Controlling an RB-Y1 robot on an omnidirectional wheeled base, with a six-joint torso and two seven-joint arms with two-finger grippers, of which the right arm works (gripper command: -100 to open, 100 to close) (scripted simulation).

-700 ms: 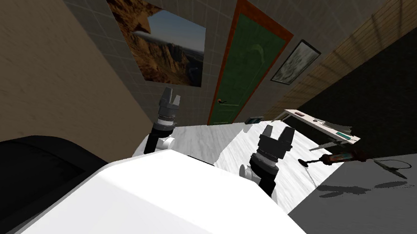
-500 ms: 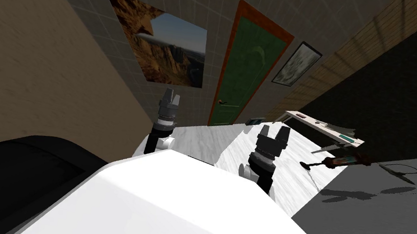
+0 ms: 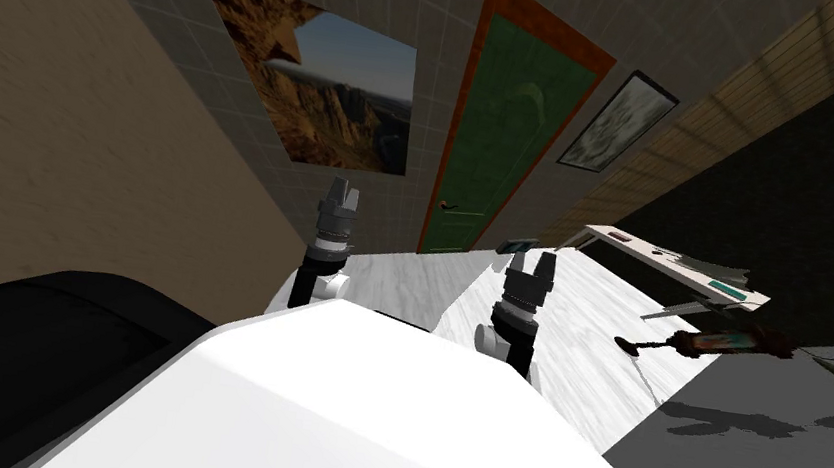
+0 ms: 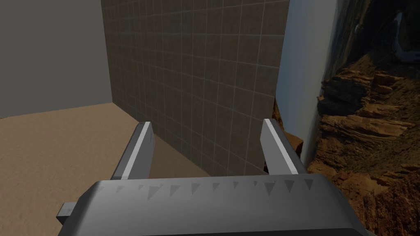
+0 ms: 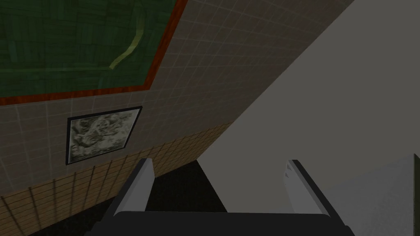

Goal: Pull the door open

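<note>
Ahead, the green door shows a barely legible handle — left tool and right tool spread, well short.

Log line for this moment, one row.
green door shut, ahead | handle untouched | left gripper open | right gripper open

Grey tiled wall faces the left gripper and right gripper. Large canyon picture hangs beyond the left one, small framed picture beyond the right. Pale marbled floor below; tan wall outside the left gripper, light table well outside the right.
</note>
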